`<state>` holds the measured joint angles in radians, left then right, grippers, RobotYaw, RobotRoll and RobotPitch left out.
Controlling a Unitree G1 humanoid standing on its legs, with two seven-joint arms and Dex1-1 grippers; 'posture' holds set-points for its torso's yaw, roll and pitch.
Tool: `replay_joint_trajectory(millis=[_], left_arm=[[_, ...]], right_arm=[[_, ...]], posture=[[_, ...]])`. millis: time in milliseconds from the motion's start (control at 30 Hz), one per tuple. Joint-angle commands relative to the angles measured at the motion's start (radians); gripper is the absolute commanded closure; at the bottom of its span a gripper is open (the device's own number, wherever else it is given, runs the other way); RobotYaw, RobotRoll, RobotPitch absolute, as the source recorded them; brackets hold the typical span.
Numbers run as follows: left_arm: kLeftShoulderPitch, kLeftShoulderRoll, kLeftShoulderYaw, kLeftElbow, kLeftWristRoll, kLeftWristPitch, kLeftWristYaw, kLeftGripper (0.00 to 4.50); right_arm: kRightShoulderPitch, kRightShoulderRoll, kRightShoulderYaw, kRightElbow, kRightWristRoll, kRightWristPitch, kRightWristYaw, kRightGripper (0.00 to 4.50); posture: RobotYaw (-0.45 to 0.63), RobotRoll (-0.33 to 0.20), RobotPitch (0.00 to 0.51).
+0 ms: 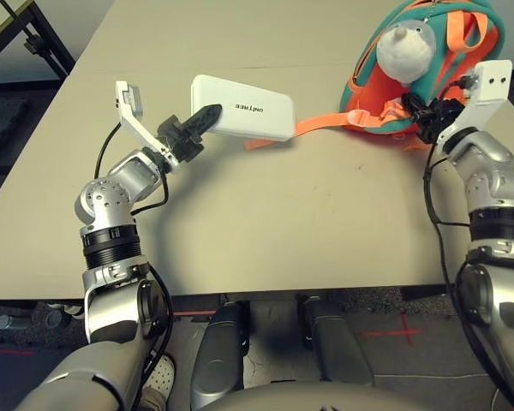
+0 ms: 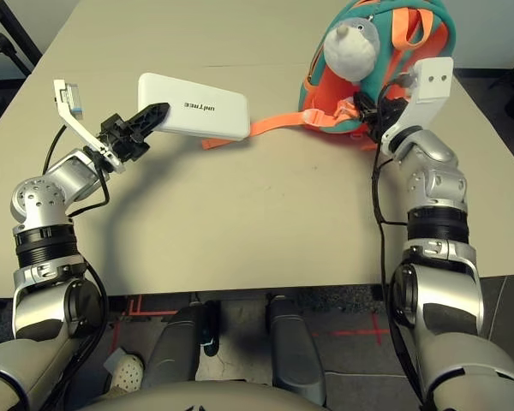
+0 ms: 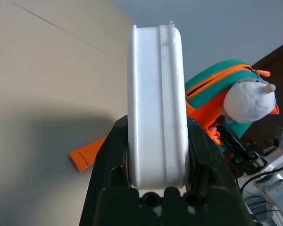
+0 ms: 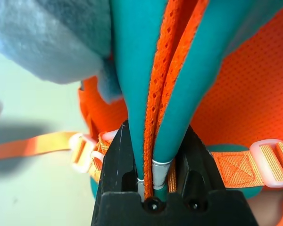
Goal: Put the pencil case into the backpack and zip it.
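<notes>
The white pencil case [image 1: 244,107] with small dark lettering is at the far middle of the table, and my left gripper [image 1: 204,120] is shut on its left end. In the left wrist view the case [image 3: 155,94] stands on edge between the two black fingers [image 3: 114,155], casting a shadow on the table. At the far right lies the orange and teal backpack [image 1: 463,43] with its grey-white plush head [image 1: 404,47]. My right gripper [image 1: 417,114] is at its near edge. In the right wrist view that gripper [image 4: 153,160] is shut on a teal and orange fold of the backpack [image 4: 132,56].
An orange strap [image 1: 313,127] trails from the backpack across the beige table [image 1: 283,223] to beneath the case. A black metal stand [image 1: 34,38] is off the table's far left corner. The table's near edge runs beneath my arms.
</notes>
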<state>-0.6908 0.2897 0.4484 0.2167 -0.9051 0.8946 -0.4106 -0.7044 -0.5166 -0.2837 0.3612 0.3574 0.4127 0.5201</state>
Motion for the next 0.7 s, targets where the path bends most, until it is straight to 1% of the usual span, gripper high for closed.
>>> replay_joint_trajectory(millis=[33,167,300,367,533,567,700], left_arm=[[-0.014,-0.002,-0.006,0.009,-0.002,-0.023,-0.015,3.1],[-0.021,0.001,-0.011,0.022,0.002,-0.03,-0.021,3.1],[-0.026,0.003,-0.016,0.035,0.003,-0.035,-0.028,3.1],[-0.027,0.004,-0.019,0.04,0.004,-0.038,-0.031,3.1],[-0.036,0.002,-0.032,0.062,0.008,-0.047,-0.041,3.1],[-0.038,0.002,-0.035,0.067,0.01,-0.049,-0.043,3.1],[-0.045,0.002,-0.043,0.086,0.015,-0.058,-0.052,3.1]], right_arm=[[0.022,-0.017,0.021,-0.178,0.08,0.133,0.054,3.66],[0.037,-0.046,0.009,-0.343,0.167,0.293,0.066,3.66],[0.059,-0.084,-0.011,-0.467,0.247,0.424,0.08,3.66],[0.064,-0.097,-0.023,-0.508,0.282,0.473,0.08,3.66],[0.08,-0.132,-0.07,-0.618,0.411,0.604,0.081,3.66],[0.083,-0.135,-0.077,-0.632,0.43,0.623,0.076,3.66],[0.105,-0.146,-0.097,-0.668,0.49,0.676,0.065,3.67]], posture=[[-0.1,0.0,0.157],[-0.11,0.0,0.148],[-0.11,0.0,0.144],[-0.11,0.0,0.144],[-0.11,0.0,0.144],[-0.14,0.0,0.14],[-0.14,0.0,0.141]])
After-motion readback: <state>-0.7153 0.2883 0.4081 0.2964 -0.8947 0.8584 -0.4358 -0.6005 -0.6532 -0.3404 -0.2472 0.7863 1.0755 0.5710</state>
